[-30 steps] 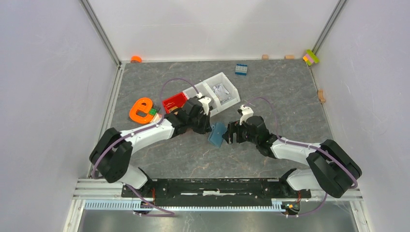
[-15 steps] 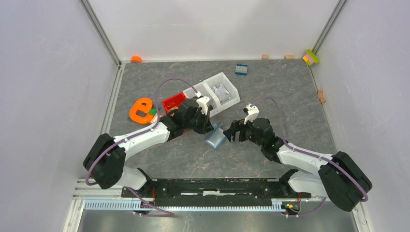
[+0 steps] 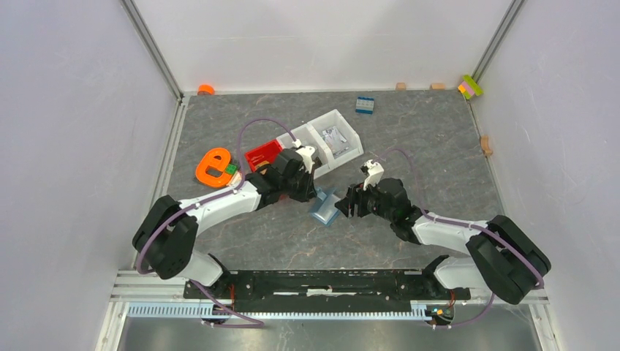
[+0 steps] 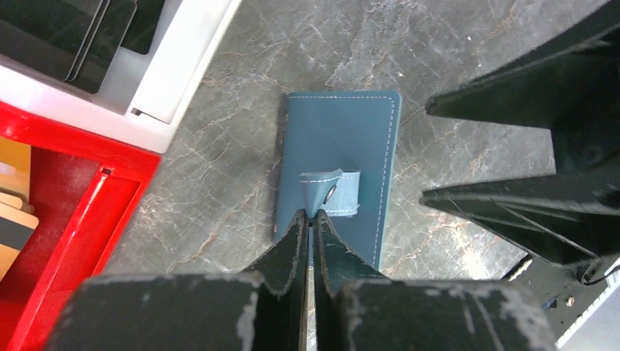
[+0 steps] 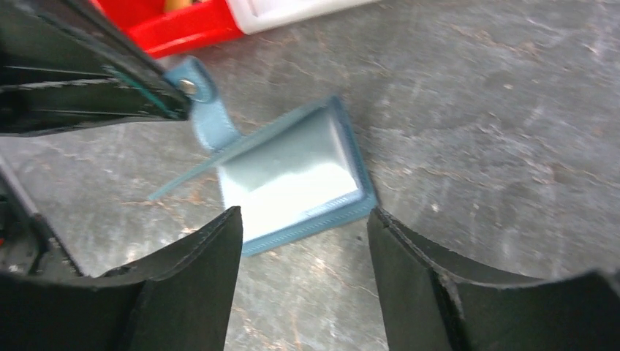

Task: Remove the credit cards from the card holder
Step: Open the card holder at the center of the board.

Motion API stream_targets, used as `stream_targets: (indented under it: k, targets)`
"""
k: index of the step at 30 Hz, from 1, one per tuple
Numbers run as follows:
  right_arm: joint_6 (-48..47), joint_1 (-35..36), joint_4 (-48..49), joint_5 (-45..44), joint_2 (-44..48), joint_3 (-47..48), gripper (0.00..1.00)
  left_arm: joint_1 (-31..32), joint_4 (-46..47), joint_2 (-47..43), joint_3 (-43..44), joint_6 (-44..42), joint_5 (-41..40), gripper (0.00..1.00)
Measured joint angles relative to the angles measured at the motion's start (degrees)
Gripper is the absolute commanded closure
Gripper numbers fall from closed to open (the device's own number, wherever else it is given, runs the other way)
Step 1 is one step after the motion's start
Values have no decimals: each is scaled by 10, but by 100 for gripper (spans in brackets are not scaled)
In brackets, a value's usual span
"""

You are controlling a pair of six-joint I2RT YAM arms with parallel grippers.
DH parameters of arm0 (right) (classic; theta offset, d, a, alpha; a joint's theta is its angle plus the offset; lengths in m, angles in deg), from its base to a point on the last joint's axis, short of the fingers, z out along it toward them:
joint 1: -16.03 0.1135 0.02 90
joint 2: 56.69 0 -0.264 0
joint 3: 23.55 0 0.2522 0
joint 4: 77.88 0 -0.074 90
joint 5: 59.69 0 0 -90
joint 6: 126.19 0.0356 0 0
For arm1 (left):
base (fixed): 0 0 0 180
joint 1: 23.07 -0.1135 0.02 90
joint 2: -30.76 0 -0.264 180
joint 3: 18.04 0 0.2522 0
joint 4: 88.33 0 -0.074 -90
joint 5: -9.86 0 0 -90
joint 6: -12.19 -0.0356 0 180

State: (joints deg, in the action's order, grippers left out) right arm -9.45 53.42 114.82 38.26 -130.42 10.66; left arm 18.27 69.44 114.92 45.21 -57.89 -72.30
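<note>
My left claw [image 4: 312,213] is pressed together, pinching the snap strap [image 4: 335,192] of the small, flat, teal-blue folding card holder [image 4: 365,131]. The card holder lies on the grey marbled tabletop [image 4: 219,183], directly beyond my fingertips. One flap is raised, showing a pale blue lining. My right claw [image 5: 303,216] is spread wide and faces the open side, which shows between its fingers. A red plastic bin [image 4: 73,197] and a white plastic tray [image 4: 175,80] sit near the card holder.
</note>
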Motion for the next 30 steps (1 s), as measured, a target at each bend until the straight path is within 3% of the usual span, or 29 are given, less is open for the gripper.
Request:
stream_targets:
  k: [6,11,14,18,20,25,30]
  targets:
    - [5,1,63,58,-8,0,56,-4,-4,5,2,6,13,79]
    - [6,6,78,83,-36,2,78,-4,-3,5,2,7,35,77]
    - [8,9,78,92,-58,8,79,-4,-3,6,2,8,48,72]
    - [9,12,80,99,-68,14,78,-4,0,7,2,9,62,40]
    - [9,12,87,99,-69,14,77,-4,1,9,2,12,71,31]
    - [9,12,104,99,-69,14,77,-4,-10,21,6,12,91,22]
    - [12,12,123,99,-69,14,77,-3,-28,17,7,11,94,20]
